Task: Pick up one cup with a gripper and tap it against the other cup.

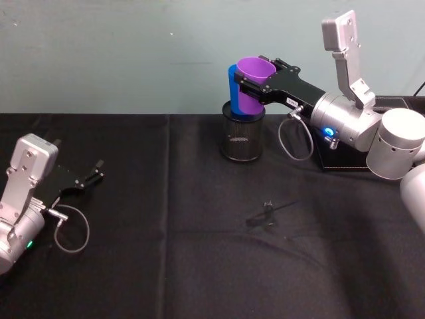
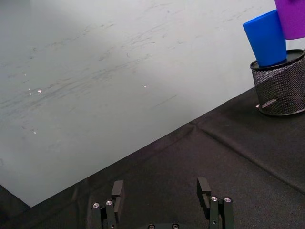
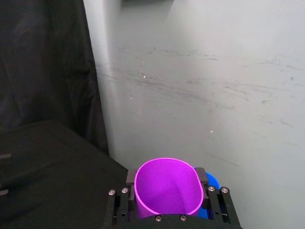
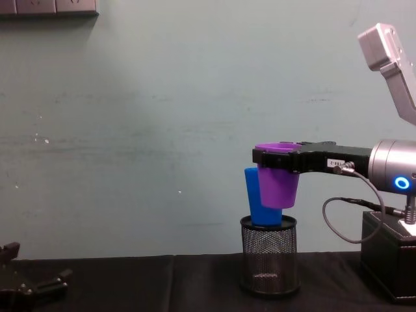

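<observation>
At the left edge of the black-draped table [image 1: 166, 232], the left gripper [image 1: 98, 174] is seen low over the cloth, its fingers [image 2: 117, 191] spread apart with nothing between them. Toward the middle, by the pale wall, a black mesh pen holder [image 1: 242, 136] is stood on the cloth, and the blue cup [image 4: 255, 201] is set on top of it, mouth up, its long axis close to vertical and all of it rising above the mesh rim. Just to the right of it, the purple cup [image 4: 279, 179] is held in the air above the holder, mouth up and narrow base down, its long axis likewise near vertical; its side appears to be touching the blue cup. Smooth, handle-free tapered walls and an open round rim are shown on the purple cup. It is pinched at the rim by the right gripper [image 1: 255, 74], which is reached in level from the right. A black box [image 4: 390, 260] is seen at the far right.
</observation>
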